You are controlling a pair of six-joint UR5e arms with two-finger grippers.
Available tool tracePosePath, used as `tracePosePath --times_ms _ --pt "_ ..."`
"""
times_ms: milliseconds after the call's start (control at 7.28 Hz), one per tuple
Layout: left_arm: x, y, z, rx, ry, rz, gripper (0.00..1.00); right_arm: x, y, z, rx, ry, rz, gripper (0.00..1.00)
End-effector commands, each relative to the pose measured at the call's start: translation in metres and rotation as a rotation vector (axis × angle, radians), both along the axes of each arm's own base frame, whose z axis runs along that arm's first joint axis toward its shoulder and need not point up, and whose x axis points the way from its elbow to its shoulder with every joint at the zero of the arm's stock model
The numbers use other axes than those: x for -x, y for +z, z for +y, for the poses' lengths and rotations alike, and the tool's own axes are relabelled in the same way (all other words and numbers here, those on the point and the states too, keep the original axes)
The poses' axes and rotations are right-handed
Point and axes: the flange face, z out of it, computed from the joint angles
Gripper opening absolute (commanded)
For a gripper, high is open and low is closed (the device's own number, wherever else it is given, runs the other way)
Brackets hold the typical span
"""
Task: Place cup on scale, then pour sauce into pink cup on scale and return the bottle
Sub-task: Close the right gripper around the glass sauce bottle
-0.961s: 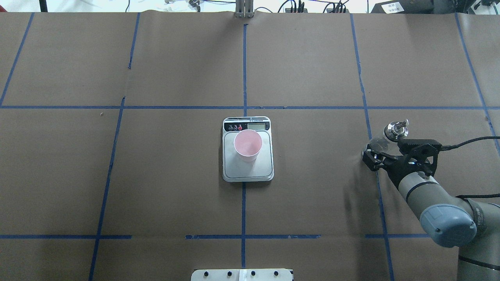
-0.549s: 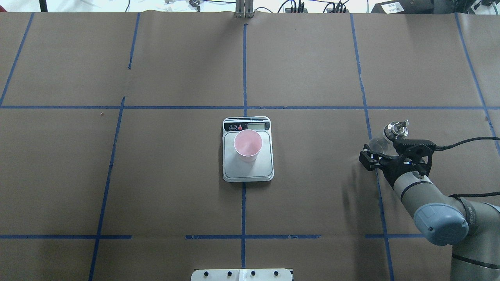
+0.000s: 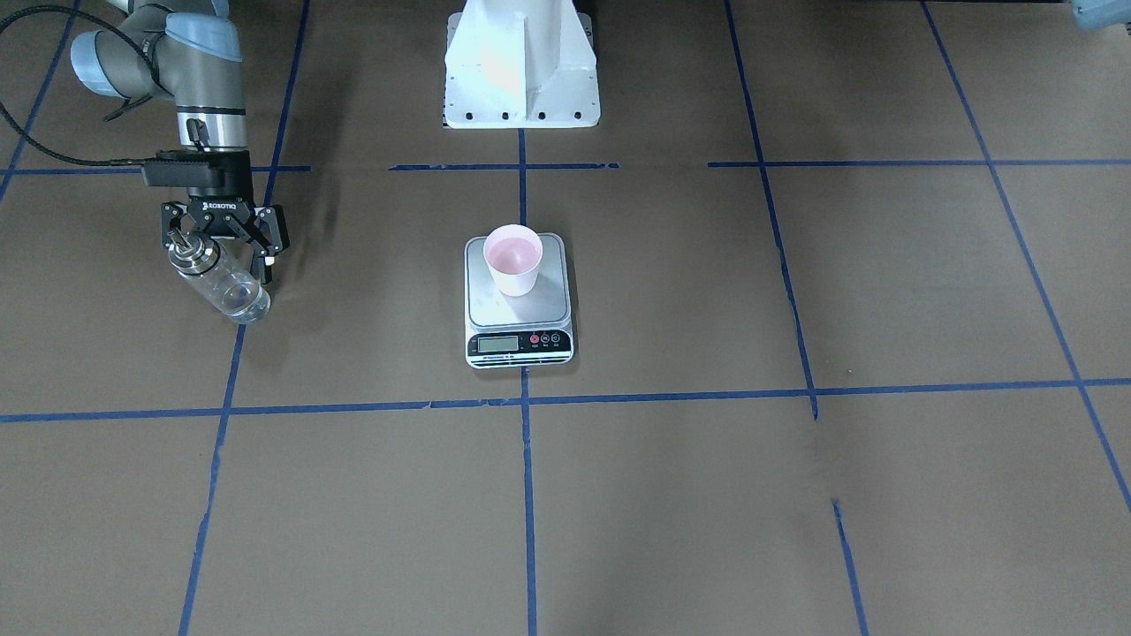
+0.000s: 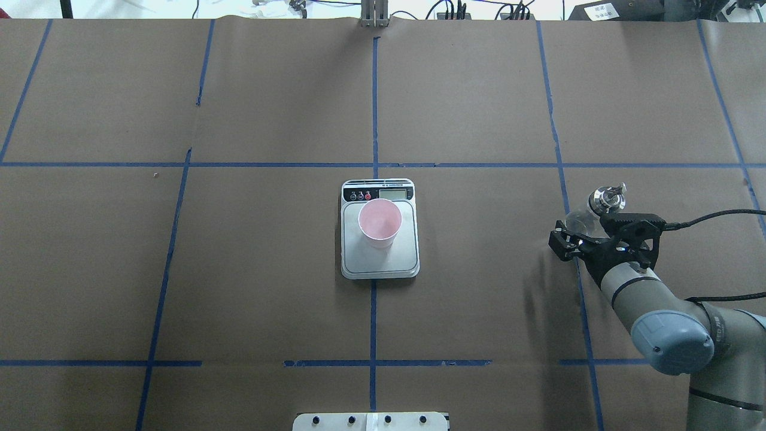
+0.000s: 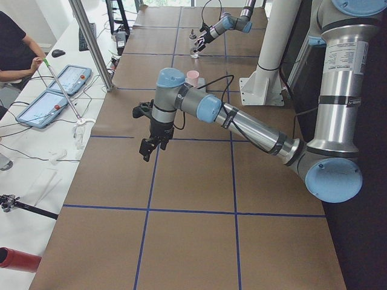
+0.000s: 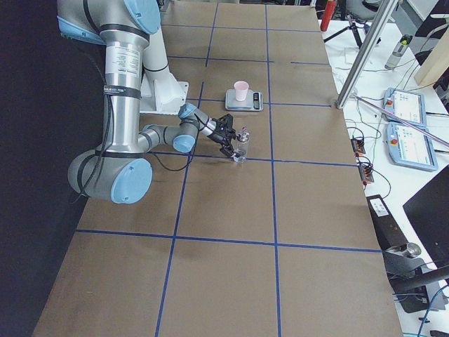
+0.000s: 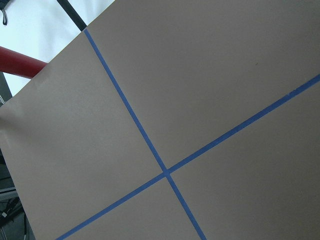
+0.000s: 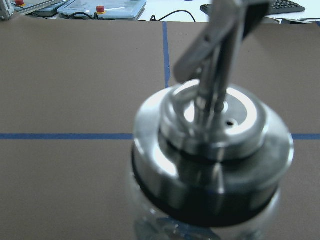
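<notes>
I am looking at a desk (image 4: 479, 299) covered in brown paper and marked into squares by blue tape (image 4: 374, 90). The scale (image 4: 407, 257) is sitting at the middle of it, display side away from the robot. The cup (image 4: 379, 223) is standing upright on the steel platform, toward the display end. I cannot tell whether any liquid is lying in its pink inside.

The bottle (image 3: 225, 287) is standing on the desk far out on the robot's right, well apart from the scale and just beside a tape line. It looks upright in the right side view. The right gripper (image 3: 221, 252) is hovering at its clear body, below the metal collar. The fingers (image 3: 268, 247) are spreading wide to either side of the bottle's body and are not pinching it. My right wrist camera is filling with the collar and spout, close and blurred.

The left gripper (image 5: 146, 152) is hanging above bare paper, far from the scale. It shows only in the left side view, and its fingers are standing wide open.
</notes>
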Motion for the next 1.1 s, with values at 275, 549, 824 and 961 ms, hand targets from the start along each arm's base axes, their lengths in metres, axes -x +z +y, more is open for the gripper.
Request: tracePosePath --times_ms 275,549,824,961 --pt "-0.0002 -0.0004 0.0001 0.0 -0.001 0.0 1.0 0.0009 0.0021 -0.0007 0.001 0.001 0.004 1.0" --pt "-0.0002 -0.0004 0.0001 0.0 -0.001 0.0 1.0 -0.0021 0.0021 -0.0042 -0.001 0.008 0.007 1.0" --pt "-0.0001 -0.0011 0.0003 -0.002 -0.001 0.001 1.0 -0.0039 0.0029 -0.0065 -0.002 0.009 0.013 1.0" --pt "-0.0001 -0.0019 0.0005 -0.003 -0.001 0.001 1.0 -0.0044 0.0029 -0.0071 -0.002 0.011 0.013 0.99"
